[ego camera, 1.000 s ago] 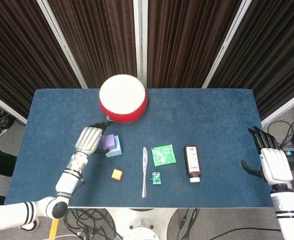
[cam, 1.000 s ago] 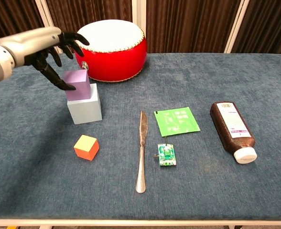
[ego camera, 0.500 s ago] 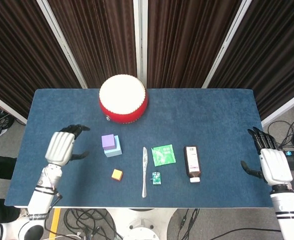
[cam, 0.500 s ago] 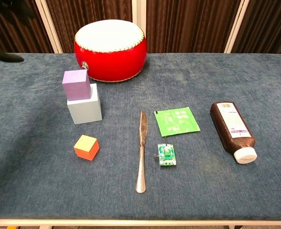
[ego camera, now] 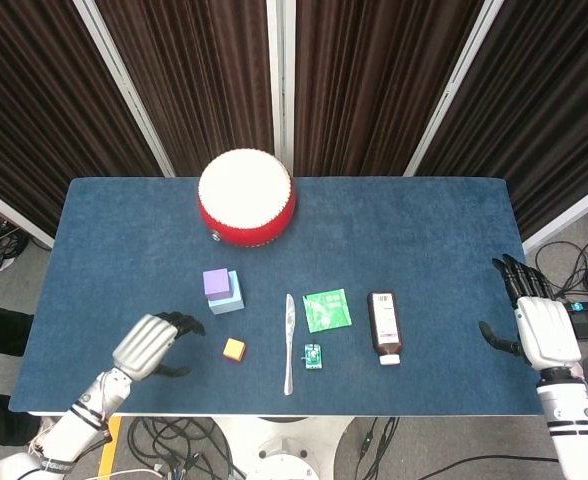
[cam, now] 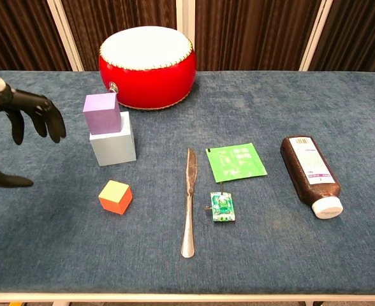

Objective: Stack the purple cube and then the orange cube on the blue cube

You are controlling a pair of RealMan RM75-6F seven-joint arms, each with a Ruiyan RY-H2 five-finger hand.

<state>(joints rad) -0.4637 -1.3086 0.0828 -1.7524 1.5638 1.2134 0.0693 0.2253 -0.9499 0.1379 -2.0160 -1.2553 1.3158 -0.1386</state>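
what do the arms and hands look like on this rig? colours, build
Both match: the left hand and right hand have silver-grey metallic backs with black fingers. Forearms are glossy white cylindrical segments with black bands at the joints, clearest below the right wrist. A thin loose cable runs along the left forearm; no readable markings on them.

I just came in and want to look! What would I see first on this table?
Probably the big red drum at the back of the blue table. Next, the purple cube sitting on the blue cube, with the orange cube alone in front and the left hand nearby.
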